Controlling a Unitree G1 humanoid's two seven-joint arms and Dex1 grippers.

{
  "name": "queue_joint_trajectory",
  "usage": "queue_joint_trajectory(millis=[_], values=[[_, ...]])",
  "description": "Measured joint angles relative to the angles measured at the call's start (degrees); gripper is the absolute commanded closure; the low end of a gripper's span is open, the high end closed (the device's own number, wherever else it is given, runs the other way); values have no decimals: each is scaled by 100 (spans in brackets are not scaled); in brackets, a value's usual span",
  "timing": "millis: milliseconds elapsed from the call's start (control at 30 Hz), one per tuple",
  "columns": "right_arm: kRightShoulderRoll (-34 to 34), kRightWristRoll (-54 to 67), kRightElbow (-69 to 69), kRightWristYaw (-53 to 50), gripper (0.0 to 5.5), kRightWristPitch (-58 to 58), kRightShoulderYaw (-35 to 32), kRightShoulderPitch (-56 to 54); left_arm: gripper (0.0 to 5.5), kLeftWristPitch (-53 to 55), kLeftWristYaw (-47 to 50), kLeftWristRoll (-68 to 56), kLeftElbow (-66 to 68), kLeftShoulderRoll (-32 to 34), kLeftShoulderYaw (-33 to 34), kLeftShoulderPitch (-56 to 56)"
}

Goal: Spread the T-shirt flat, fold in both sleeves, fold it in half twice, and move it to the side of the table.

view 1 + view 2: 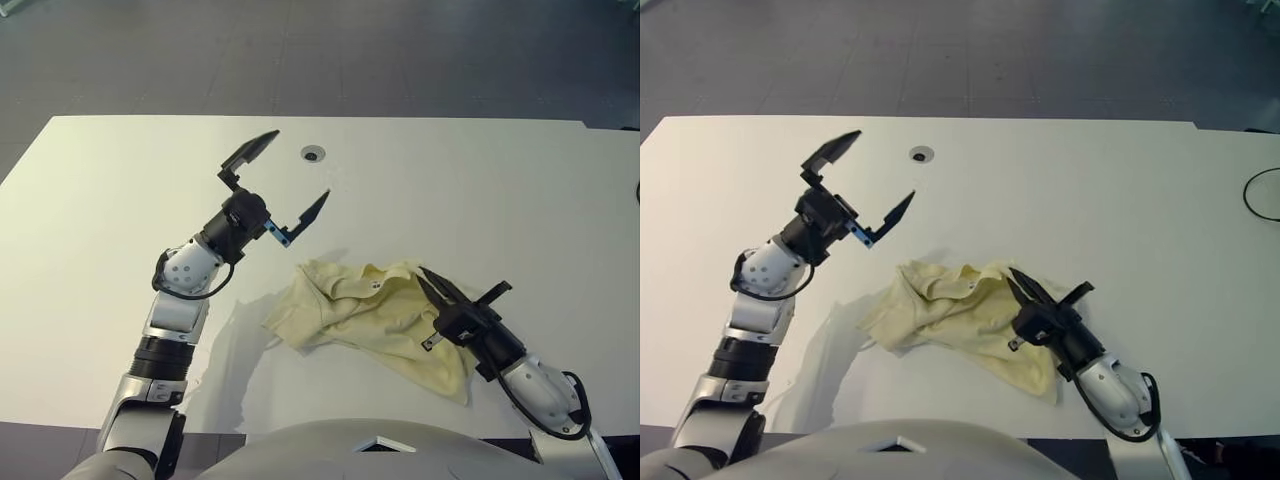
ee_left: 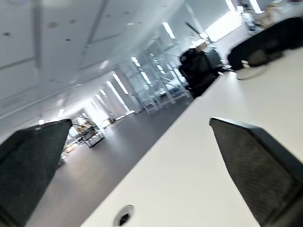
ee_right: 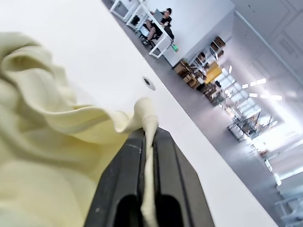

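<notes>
Black fingers of the right gripper (image 3: 149, 134) are pinched tight on a fold of the crumpled pale yellow T-shirt (image 1: 345, 310), heaped near the front edge of the white table (image 1: 90, 200); the left gripper (image 1: 297, 165) hangs wide open, empty, above the tabletop

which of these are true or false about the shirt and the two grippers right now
1. The T-shirt lies spread flat on the table. False: it is crumpled in a heap near the table's near edge.
2. The right gripper is shut on a fold of the T-shirt. True.
3. The left gripper is open and holds nothing. True.
4. The left gripper is touching the T-shirt. False: it is raised above the table, apart from the cloth, on its far side.
5. The table has a small round hole in its top. True.
</notes>
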Motion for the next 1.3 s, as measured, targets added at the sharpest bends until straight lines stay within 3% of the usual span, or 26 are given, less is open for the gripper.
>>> queue_joint_trajectory(millis=[300,567,1300], values=[[81,627,-163,78,549,458,-293,-335,10,326,-1162,-218,-9,193,-647,401],[105,678,-185,110,550,538,-324,-386,133,422,-1425,114,221,184,-963,397],[90,532,-135,184,550,349,-317,-181,481,282,-1391,828,1355,107,-1069,-122]])
